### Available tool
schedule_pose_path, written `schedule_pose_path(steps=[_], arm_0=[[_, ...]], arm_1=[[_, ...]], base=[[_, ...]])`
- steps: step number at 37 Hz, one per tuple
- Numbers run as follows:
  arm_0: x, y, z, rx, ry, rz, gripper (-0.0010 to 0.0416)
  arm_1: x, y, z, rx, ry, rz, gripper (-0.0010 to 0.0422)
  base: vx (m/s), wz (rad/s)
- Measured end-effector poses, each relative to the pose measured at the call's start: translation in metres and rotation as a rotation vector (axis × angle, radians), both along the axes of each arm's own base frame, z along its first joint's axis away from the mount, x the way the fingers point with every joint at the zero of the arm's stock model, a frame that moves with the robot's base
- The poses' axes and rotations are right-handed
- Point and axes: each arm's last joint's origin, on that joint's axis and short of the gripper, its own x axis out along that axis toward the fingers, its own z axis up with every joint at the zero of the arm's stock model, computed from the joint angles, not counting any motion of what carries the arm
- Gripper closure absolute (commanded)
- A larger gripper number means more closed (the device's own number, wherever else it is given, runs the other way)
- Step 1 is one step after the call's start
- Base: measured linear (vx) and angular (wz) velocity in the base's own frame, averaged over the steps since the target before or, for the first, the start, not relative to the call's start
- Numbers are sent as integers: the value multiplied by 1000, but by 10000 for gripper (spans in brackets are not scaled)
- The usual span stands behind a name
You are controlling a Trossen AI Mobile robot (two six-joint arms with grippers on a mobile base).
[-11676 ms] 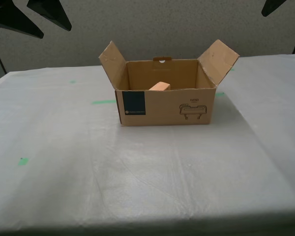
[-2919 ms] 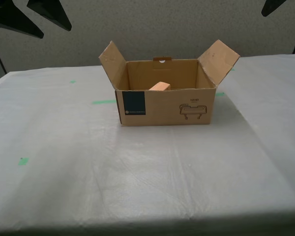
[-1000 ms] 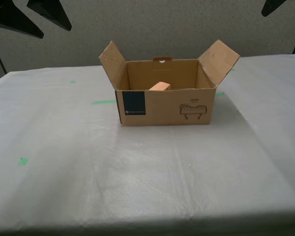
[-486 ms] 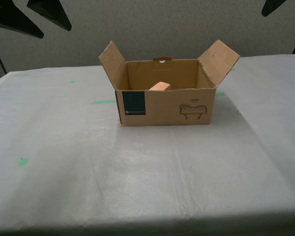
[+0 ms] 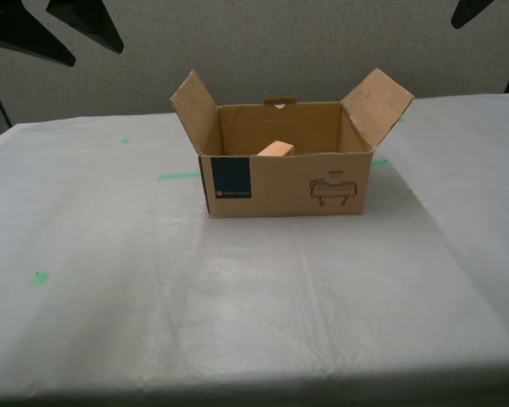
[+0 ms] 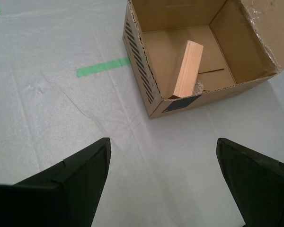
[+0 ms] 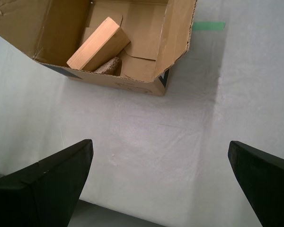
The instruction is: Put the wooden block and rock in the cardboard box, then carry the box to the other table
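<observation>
The cardboard box [image 5: 284, 182] stands open on the other table [image 5: 237, 297], its side flaps up and its blue label facing the exterior view. The wooden block [image 5: 276, 149] leans tilted inside it [image 6: 188, 68] [image 7: 98, 43]. Under the block's raised end lies the rock [image 7: 109, 66], of which the second wrist view shows only a sliver [image 6: 199, 86]. My first gripper [image 7: 159, 142] hangs open above the sheet, apart from the box [image 7: 175, 33]. My second gripper [image 6: 162, 142] is also open and holds nothing, short of the box [image 6: 142, 61].
Green tape marks [image 5: 179, 175] [image 5: 39, 277] dot the wrinkled sheet, one beside the box [image 6: 103, 66] and one at its other side [image 7: 208, 26]. Dark fingertips [image 5: 85, 21] poke in at the exterior view's top corners. The table's front edge runs along the exterior view's bottom.
</observation>
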Motion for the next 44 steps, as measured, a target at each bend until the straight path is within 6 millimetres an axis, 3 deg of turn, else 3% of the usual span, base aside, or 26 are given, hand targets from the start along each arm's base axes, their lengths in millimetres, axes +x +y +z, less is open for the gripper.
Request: schedule_pose_path(steps=[44], arm_0=[[0,0,0,0,0,0,7]], arm_1=[[0,0,0,0,0,0,110]], base=[[0,0]])
